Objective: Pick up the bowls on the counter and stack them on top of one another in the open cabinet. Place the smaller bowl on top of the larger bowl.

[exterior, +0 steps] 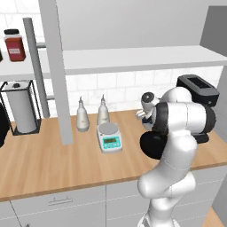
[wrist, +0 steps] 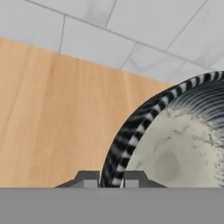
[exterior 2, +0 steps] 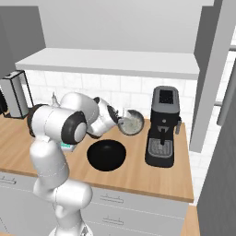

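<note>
- 2 bowls show in my right base view: the smaller bowl point(exterior 2: 131, 123), grey-speckled inside with a dark rim, is tilted with its opening turned toward the camera, raised off the counter point(exterior 2: 152, 177); the larger bowl point(exterior 2: 106, 155), glossy black, sits upright on the wood just below and to the left of it. I see nothing inside either bowl.
- Gripper point(wrist: 111, 179): in my hand view its 2 fingertips point(wrist: 89, 179) are pressed together on the striped rim of the smaller bowl point(wrist: 175, 144), 1 tip on the outer side and 1 on the inner side.
- Open cabinet point(exterior 2: 115, 62): its white shelf board runs above the tiled wall. In my left base view a jar point(exterior: 14, 45) with a dark lid and red contents stands on the shelf at far left.
- On the counter in my left base view: a white kitchen scale point(exterior: 109, 137), 2 pale bottles point(exterior: 82, 116) behind it, and a paper towel roll point(exterior: 21, 111) in a dark wire holder at left.
- A black coffee machine point(exterior 2: 163, 126) stands just right of the smaller bowl, near the wall.
</note>
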Robot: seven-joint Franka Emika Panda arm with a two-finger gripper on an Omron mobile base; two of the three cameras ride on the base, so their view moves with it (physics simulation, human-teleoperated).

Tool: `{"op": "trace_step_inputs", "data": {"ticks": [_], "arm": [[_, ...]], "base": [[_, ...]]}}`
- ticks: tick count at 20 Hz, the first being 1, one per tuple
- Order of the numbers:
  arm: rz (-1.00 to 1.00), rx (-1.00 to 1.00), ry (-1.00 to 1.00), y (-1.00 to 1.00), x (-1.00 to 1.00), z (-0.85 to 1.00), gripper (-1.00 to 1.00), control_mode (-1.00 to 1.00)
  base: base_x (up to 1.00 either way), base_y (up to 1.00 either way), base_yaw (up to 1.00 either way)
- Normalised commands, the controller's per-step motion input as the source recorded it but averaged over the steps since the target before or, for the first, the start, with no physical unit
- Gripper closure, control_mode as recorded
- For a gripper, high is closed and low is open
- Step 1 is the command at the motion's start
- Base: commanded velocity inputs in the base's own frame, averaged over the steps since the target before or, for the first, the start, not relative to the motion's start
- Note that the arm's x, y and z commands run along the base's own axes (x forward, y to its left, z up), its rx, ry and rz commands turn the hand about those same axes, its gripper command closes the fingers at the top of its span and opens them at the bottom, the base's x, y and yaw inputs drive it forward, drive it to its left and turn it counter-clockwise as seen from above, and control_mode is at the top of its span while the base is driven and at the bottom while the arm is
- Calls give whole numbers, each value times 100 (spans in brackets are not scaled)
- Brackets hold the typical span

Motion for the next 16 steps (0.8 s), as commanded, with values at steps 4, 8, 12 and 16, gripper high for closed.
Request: {"op": "trace_step_inputs", "data": {"ticks": [4,8,12,16], "arm": [[0,-10,-14,55,-28,91,100,-100],[0,-12,0,69,-29,100,100,-100],[0,-10,24,58,-38,98,100,-100],[0,-9,55,43,-40,54,100,-100]], "base": [[0,0,0],[0,0,0],[0,0,0],[0,0,0]]}}
